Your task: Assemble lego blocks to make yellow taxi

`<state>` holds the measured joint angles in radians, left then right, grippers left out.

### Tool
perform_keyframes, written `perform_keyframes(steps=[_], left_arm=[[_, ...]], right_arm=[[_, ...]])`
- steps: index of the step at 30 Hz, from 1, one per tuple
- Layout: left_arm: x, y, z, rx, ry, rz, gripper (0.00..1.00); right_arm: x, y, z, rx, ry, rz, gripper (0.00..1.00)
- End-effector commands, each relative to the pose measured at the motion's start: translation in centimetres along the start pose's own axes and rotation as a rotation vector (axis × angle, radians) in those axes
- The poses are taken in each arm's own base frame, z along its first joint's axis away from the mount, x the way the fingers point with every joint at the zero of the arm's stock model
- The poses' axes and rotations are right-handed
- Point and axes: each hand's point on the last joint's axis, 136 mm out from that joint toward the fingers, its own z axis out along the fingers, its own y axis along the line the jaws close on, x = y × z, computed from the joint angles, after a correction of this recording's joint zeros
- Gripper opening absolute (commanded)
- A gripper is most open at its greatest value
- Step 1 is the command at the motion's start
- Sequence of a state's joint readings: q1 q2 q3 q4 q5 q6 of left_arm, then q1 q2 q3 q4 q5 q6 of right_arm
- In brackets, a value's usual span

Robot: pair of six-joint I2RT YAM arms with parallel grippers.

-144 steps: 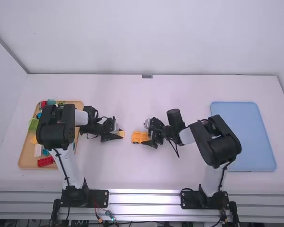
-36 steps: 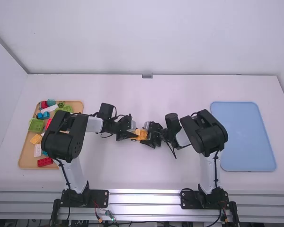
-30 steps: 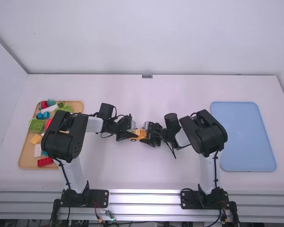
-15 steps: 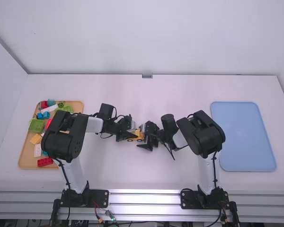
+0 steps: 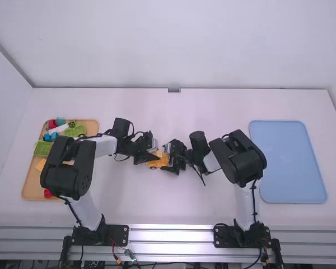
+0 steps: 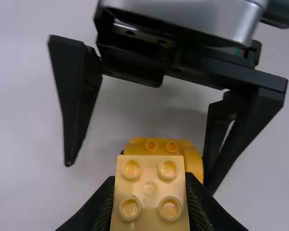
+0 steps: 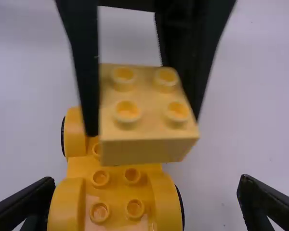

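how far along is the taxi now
The wheeled yellow base already looks made, with dark wheels at its sides. In hand is a paler yellow block, gripped by the left tool close over the base; the right tool is open around the base. Seating that block seems to be left, as several studs on the base are bare.

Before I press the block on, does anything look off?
Yes: the yellow car base sits off-centre between the open fingers of the right gripper, close to one and well away from the other, so it doesn't look clamped. I see no damage.
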<state>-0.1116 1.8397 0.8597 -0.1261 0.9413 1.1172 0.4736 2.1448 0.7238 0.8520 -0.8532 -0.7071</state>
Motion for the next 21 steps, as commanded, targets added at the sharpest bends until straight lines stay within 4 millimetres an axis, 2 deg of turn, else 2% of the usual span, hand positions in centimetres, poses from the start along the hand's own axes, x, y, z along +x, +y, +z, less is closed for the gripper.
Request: perform_keyframes(steps=[1,5,8,13,18,19,21], left_arm=[[-0.5,0.3,-0.8,-0.010,-0.015,0.004,0.02],[-0.1,0.0,-1.7,-0.001,-0.034,0.014,0.01],[-0.3,-0.4,-2.2,0.014,-0.076,0.034,0.02],[0.5,-1.0,-2.0,0.010,-0.065,0.045,0.02],[1.3,-0.9,-1.8,-0.007,-0.044,0.024,0.02],[1.5,-0.7,-1.8,-0.017,-0.032,0.006,0.02],[1.6,-0.6,-1.8,-0.023,-0.024,-0.005,0.02]], right_arm=[[0.1,0.8,0.8,-0.037,-0.002,0.001,0.99],[0.4,1.7,1.7,-0.092,0.035,-0.035,1.00],[0.5,1.5,2.1,-0.110,0.062,-0.019,0.98],[0.3,1.0,2.2,-0.121,0.068,0.001,0.93],[0.3,1.1,2.3,-0.125,0.070,0.003,0.81],[0.3,1.1,2.2,-0.126,0.071,0.005,0.74],[0.3,1.1,2.2,-0.126,0.071,0.006,0.67]])
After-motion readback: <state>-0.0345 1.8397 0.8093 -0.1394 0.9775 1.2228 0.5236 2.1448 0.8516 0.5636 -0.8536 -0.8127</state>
